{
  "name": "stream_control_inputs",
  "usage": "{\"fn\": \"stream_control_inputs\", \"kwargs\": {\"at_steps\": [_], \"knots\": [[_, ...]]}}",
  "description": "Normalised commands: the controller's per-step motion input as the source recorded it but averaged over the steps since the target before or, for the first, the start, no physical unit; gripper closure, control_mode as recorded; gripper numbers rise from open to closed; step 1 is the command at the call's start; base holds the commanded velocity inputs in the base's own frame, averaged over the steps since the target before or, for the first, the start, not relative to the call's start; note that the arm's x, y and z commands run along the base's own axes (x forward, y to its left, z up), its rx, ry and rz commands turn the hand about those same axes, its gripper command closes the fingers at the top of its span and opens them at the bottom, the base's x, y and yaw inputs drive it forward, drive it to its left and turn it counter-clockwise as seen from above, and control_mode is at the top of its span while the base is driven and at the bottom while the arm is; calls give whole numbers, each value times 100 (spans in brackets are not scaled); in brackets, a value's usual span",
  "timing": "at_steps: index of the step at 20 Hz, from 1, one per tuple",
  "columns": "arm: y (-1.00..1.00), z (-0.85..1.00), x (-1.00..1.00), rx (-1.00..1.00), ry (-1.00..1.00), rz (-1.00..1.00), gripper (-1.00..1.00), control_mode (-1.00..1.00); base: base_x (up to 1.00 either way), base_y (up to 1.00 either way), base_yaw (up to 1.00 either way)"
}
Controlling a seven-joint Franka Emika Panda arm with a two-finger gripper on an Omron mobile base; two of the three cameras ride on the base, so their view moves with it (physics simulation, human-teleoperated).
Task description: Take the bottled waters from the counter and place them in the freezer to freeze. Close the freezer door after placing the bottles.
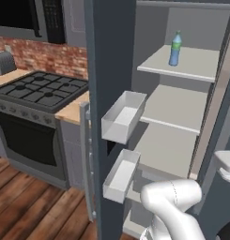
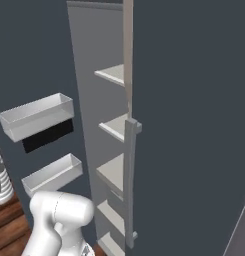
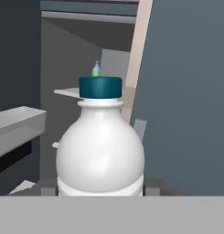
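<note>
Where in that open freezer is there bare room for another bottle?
The top shelf is bare right of the blue bottle. The two shelves below look bare. Both door bins also look bare. Nowhere is crowded.

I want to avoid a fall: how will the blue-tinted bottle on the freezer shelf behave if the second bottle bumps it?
The blue-tinted bottle stands upright, tall and narrow, so it would probably tip easily. It looks round, so once down it may roll along the flat shelf, which seems to have no raised lip.
</note>
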Motion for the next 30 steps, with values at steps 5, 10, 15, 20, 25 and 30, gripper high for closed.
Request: {"fn": "stream_control_inputs", "kwargs": {"at_steps": [5,10,15,20,25,30], "knots": [[0,0,0,0,0,0,100,100,49,26,0],[0,0,0,0,0,0,100,100,61,8,0],[0,0,0,0,0,0,100,100,58,0,0],[0,0,0,0,0,0,100,100,54,0,0],[0,0,0,0,0,0,100,100,57,0,3],[0,0,0,0,0,0,100,100,74,-4,12]]}}
